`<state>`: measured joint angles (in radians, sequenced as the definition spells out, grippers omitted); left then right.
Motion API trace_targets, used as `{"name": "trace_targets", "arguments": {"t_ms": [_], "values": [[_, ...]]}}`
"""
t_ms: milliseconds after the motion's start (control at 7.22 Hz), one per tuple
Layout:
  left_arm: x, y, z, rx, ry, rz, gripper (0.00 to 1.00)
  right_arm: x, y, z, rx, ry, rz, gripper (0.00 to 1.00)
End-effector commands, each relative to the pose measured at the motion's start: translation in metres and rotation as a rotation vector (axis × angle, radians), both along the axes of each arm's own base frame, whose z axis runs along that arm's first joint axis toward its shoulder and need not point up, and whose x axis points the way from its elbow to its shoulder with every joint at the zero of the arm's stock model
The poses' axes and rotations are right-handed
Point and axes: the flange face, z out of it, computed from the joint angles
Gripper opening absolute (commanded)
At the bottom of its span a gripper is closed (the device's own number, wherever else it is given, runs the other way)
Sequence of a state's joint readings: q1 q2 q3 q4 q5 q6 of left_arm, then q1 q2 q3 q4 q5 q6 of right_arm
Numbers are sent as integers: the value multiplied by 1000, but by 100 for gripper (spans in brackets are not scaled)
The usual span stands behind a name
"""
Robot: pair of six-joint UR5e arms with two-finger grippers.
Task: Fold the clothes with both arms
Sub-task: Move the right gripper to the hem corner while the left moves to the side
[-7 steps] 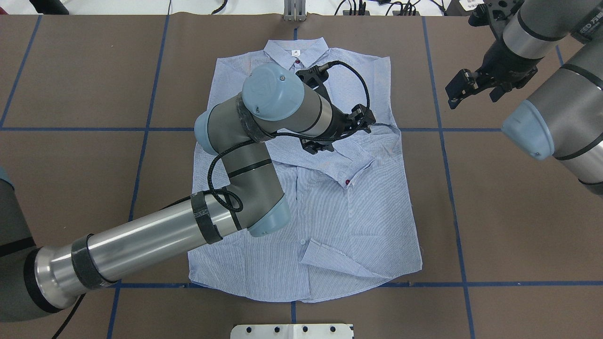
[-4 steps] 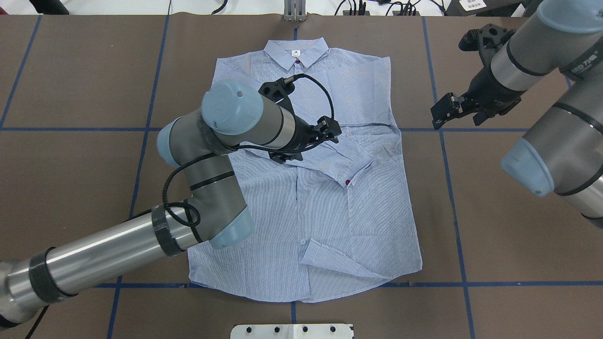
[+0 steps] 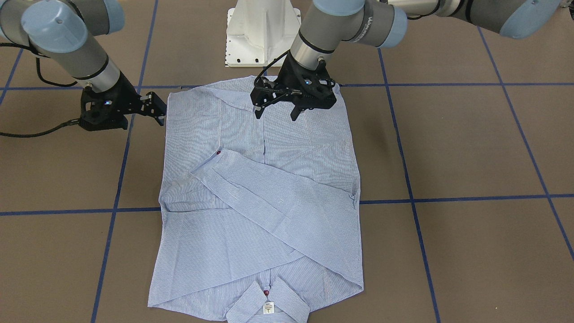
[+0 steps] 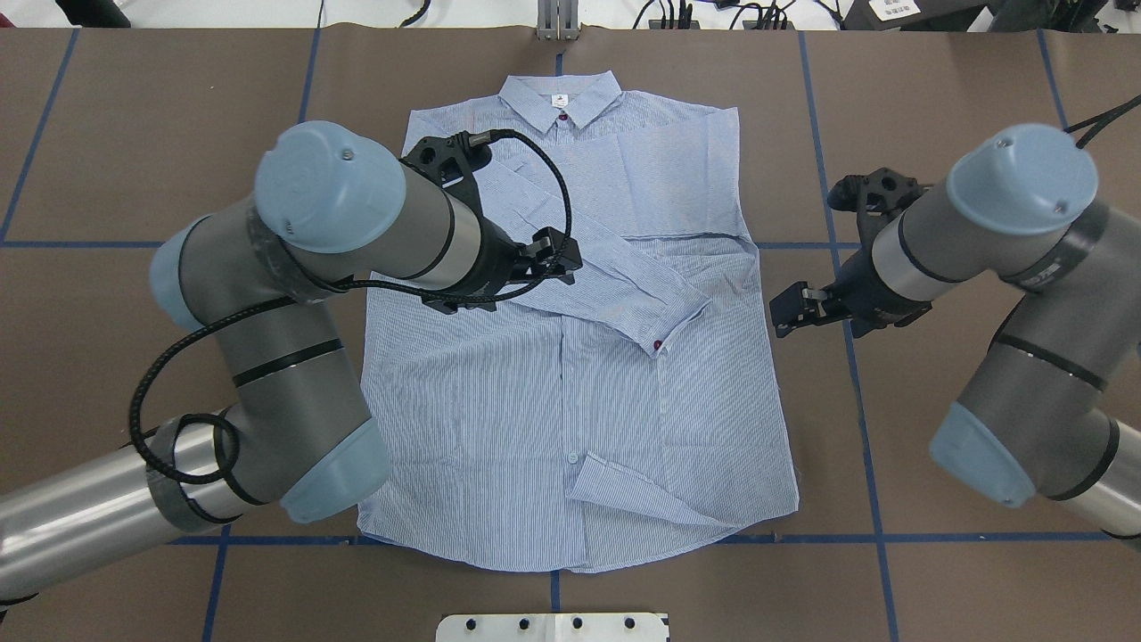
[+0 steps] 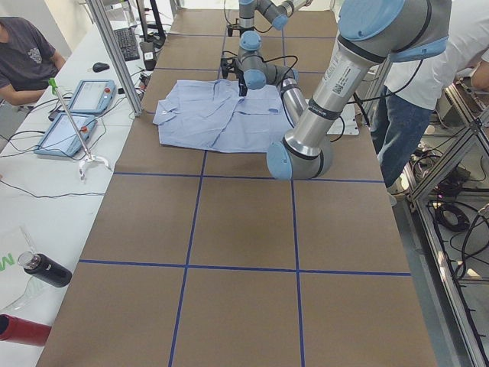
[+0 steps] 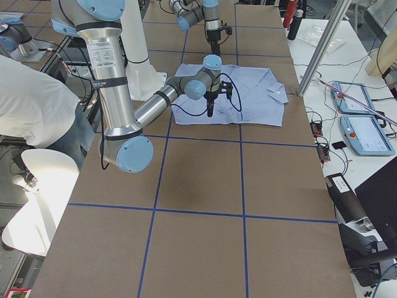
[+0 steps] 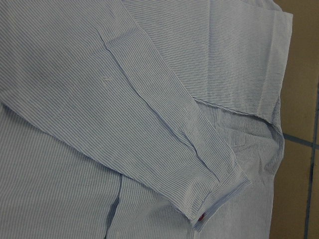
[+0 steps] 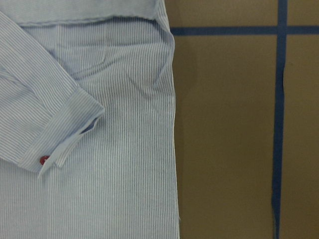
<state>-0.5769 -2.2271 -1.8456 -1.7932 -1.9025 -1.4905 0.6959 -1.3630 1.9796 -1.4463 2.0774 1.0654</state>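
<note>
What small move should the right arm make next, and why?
Probably ease the right gripper down and inward onto the nearest side edge of the shirt: it hangs open over the table just beside that edge, and both sleeves already lie folded across the front.

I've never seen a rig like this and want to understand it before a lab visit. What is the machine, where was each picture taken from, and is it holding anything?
It is a robot with two jointed metal arms, the left arm and the right arm, each ending in a two-finger gripper. Two pictures look down on the table: one from behind the robot, one facing it. Two look along the table from its ends. The two close-ups come from cameras on the wrists. On the brown table, marked with blue tape lines, lies a striped shirt with both sleeves folded across its chest. The left gripper hangs open above the shirt. The right gripper is by the shirt's side edge. Neither holds anything.
</note>
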Motion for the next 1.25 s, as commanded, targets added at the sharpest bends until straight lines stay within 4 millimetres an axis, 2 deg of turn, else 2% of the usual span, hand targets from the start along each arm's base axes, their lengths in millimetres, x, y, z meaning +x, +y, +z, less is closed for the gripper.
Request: {"name": "trace_targets", "arguments": {"t_ms": [0,277,416,554,831,970,1109], "values": [[-44,23,7,43,-55,22,100,-34,58,33,11,-17,23,100],[-49,25,10,38,-73,22,100,-64,102,39,-4,-16,28,100],[-51,26,7,40,-69,23,100,-83,131,32,-9,-18,30,100],[-51,26,8,39,-70,24,100,-86,141,37,-13,-6,24,100],[-51,25,9,39,-72,22,100,-77,146,59,-28,40,22,99],[-53,25,9,39,-70,21,100,-76,146,62,-32,45,19,99],[-53,25,9,39,-70,20,100,-76,147,62,-35,46,16,90]]}}
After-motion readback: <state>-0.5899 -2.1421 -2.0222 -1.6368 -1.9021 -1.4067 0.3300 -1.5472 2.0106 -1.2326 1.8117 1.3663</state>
